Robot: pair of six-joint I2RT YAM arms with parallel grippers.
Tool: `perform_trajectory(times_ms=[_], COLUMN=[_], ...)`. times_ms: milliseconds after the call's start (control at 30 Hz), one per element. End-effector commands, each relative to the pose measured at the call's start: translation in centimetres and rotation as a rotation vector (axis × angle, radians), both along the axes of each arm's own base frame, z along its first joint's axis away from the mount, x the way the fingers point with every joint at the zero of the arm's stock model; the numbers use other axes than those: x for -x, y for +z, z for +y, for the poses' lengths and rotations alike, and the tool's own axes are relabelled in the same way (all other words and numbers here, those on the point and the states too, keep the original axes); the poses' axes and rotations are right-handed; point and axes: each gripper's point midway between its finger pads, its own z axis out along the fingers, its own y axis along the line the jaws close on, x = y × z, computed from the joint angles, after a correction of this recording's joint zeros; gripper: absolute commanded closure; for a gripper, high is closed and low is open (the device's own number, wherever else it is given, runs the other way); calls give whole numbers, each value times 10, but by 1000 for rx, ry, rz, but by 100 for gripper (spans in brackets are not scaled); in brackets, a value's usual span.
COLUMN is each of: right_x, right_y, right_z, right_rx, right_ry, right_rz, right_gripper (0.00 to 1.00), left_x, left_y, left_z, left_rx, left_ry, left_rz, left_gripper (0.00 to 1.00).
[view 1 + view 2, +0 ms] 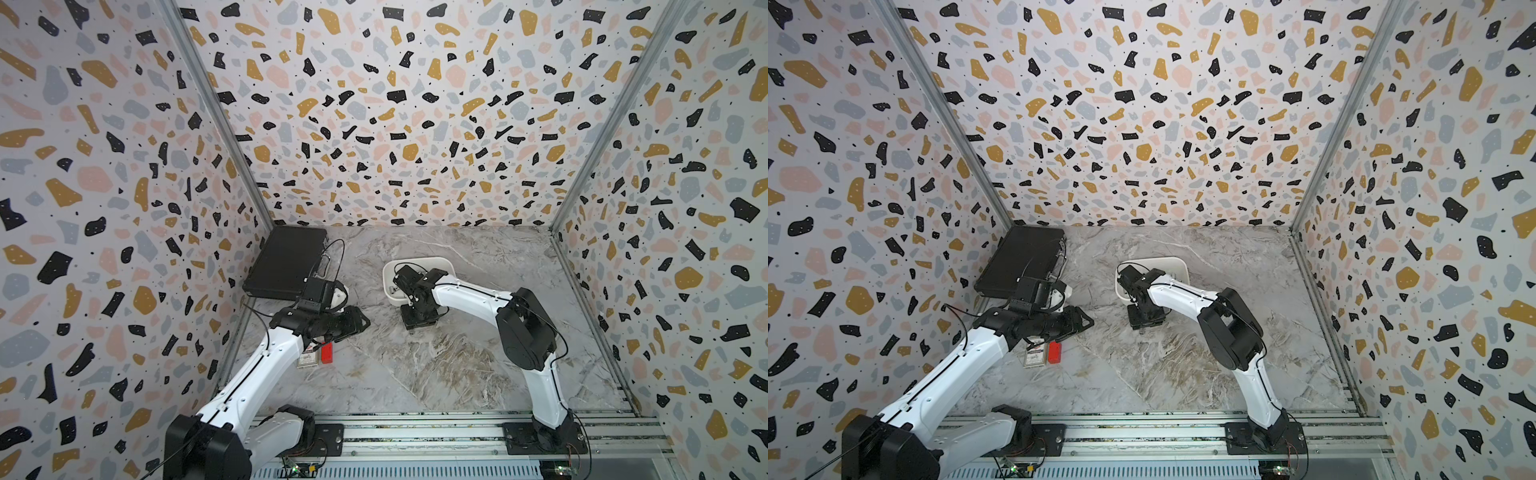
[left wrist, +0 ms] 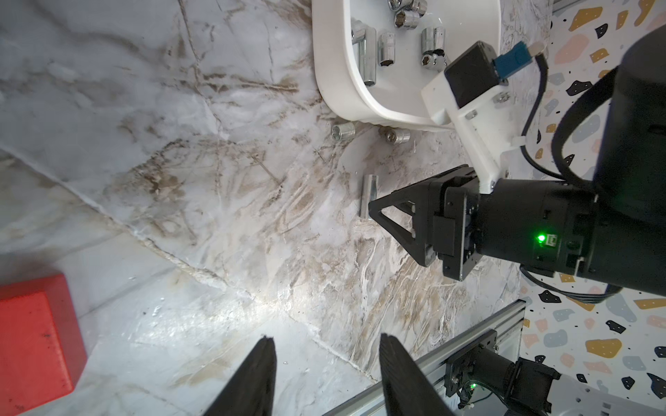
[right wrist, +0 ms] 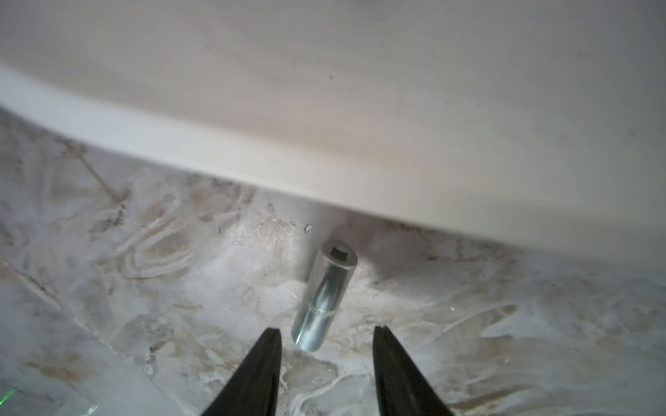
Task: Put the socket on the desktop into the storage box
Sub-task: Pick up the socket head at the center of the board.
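A: Location of the socket (image 3: pixel 322 299)?

B: Flat on the table (image 3: pixel 144 288), outside the box (image 3: pixel 360 108), just short of its wall. Not yet in.

A: And relative to the right end effector (image 3: pixel 326 333)?

B: Straight ahead. Near end already between the fingertips (image 3: pixel 272 335), long axis running away from them toward the box, tilted a touch. Square-drive end facing the wall.

A: State of that end effector?

B: Partly open, a gap either side of the barrel, hold on nothing.

A: Left end effector (image 2: pixel 328 338)?

B: Also partly open, empty, well apart from the socket, near the red block (image 2: pixel 36 342). Right arm plainly nearer.

A: So, next?

B: Probably a nudge forward for more barrel between the fingers, then a pinch across the width. Risks: rolling sideways on so round and shiny a body, or slipping out of a tip-only grip.
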Motion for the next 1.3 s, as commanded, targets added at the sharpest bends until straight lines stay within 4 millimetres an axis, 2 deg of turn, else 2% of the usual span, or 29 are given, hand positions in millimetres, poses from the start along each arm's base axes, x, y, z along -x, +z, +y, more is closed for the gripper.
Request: perform_trajectory(times_ms=[0, 633, 900, 1033, 1267], right_x=[0, -3, 3, 5, 6], right_y=[10, -8, -15, -14, -6], right_z=[-2, 2, 3, 5, 7], right_rx=[27, 58, 58, 47, 24], right_ry=[-9, -7, 0, 4, 9], right_rz=[-12, 14, 35, 41, 29], right_gripper=[54, 59, 68, 78, 82], left_x=[2, 1, 1, 1, 0], left_y=[1, -1, -2, -3, -2], left_z=[0, -2, -2, -2, -2], left_rx=[21, 38, 40, 41, 41], left_ry=[1, 9, 12, 12, 14], left_rz=[-4, 5, 8, 8, 7], left_gripper=[49, 49, 50, 50, 50])
